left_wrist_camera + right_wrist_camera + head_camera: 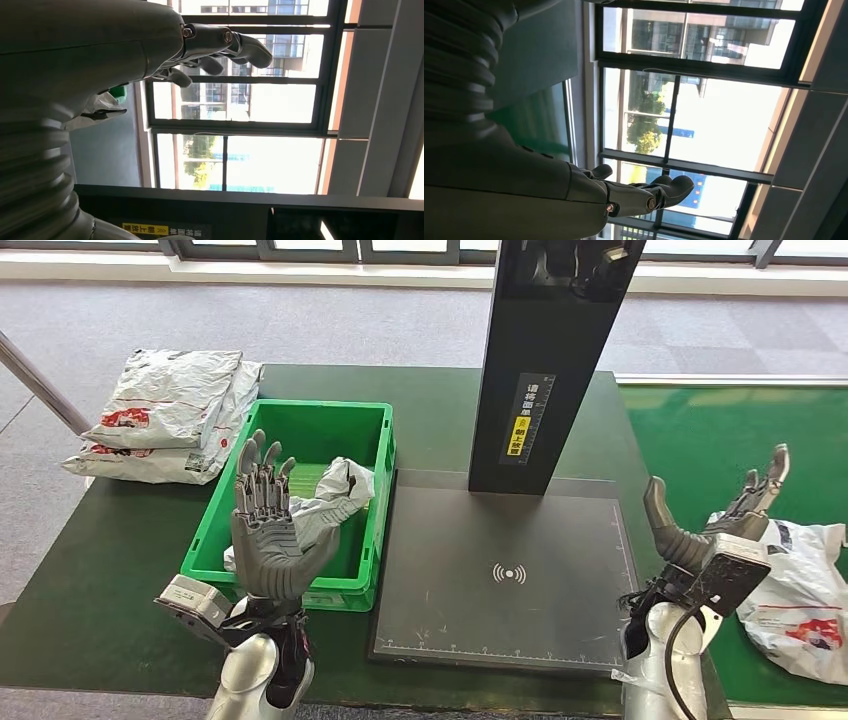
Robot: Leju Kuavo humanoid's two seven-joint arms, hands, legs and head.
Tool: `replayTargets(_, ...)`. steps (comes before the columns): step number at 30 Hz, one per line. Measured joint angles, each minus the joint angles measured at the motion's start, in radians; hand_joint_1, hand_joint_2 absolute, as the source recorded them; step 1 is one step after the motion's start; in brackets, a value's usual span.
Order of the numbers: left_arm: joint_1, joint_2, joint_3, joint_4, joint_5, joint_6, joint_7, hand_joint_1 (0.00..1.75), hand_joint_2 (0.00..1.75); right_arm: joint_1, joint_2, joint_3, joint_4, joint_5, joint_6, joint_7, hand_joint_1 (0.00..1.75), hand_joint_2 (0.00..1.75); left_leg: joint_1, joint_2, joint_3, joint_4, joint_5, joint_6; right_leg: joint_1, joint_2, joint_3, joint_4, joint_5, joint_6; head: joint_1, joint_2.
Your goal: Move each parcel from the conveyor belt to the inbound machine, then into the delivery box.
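Right of the scanner [510, 580], a parcel [800, 595] waited; both hands [268, 530] [720, 520] were empty, fingers spread, so grabbing it looked next.

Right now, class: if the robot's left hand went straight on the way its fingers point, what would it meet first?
The left hand is raised with fingers pointing up and slightly forward, above the green plastic crate. Its wrist view looks toward the windows, so the way looks free as far as shown, though depth is unclear.
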Motion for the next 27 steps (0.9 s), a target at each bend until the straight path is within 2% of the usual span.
replayTargets(3, 0.0, 0.0, 0.0, 0.0, 0.0, 0.003, 0.0, 0.0, 1.75, -0.001, 0.0, 0.0, 0.0, 0.002, -0.001, 0.0, 0.0, 0.0, 0.0, 0.0, 0.0, 0.0, 0.0, 0.0, 0.0, 0.0, 0.0, 0.0, 0.0, 0.0, 0.0, 0.0)
replayTargets(15, 0.0, 0.0, 0.0, 0.0, 0.001, 0.006, 0.0, 0.0, 1.75, -0.009, 0.0, 0.0, 0.034, 0.034, -0.008, 0.001, 0.0, 0.0, 0.0, 0.0, 0.0, 0.0, 0.0, 0.0, 0.0, 0.0, 0.0, 0.0, 0.0, 0.0, 0.0, 0.0)
replayTargets(19, 0.0, 0.0, 0.0, 0.0, 0.001, 0.006, 0.0, 0.0, 1.75, -0.014, 0.0, 0.0, 0.047, 0.061, -0.023, 0.006, 0.0, 1.75, 0.0, 0.0, 0.0, 0.0, 0.0, 0.0, 0.0, 0.0, 0.0, 0.0, 0.0, 0.0, 0.0, 0.0)
replayTargets(23, 0.0, 0.0, 0.0, 0.0, 0.001, 0.006, 0.0, 0.0, 1.75, -0.034, -0.007, 0.0, 0.106, 0.202, -0.095, 0.068, 0.0, 1.75, 0.0, -0.001, 0.0, 0.0, 0.0, 0.0, 0.0, 0.0, 0.0, 0.0, 0.0, 0.0, 0.0, 0.0)
replayTargets(27, 0.007, 0.0, 0.002, 0.0, 0.001, 0.006, 0.0, 0.0, 1.75, -0.058, -0.025, -0.004, 0.196, 0.509, -0.31, 0.214, 0.0, 1.75, 0.0, -0.001, 0.0, 0.0, 0.0, 0.0, 0.0, -0.002, 0.0, 0.0, 0.0, 0.0, 0.0, 0.0)
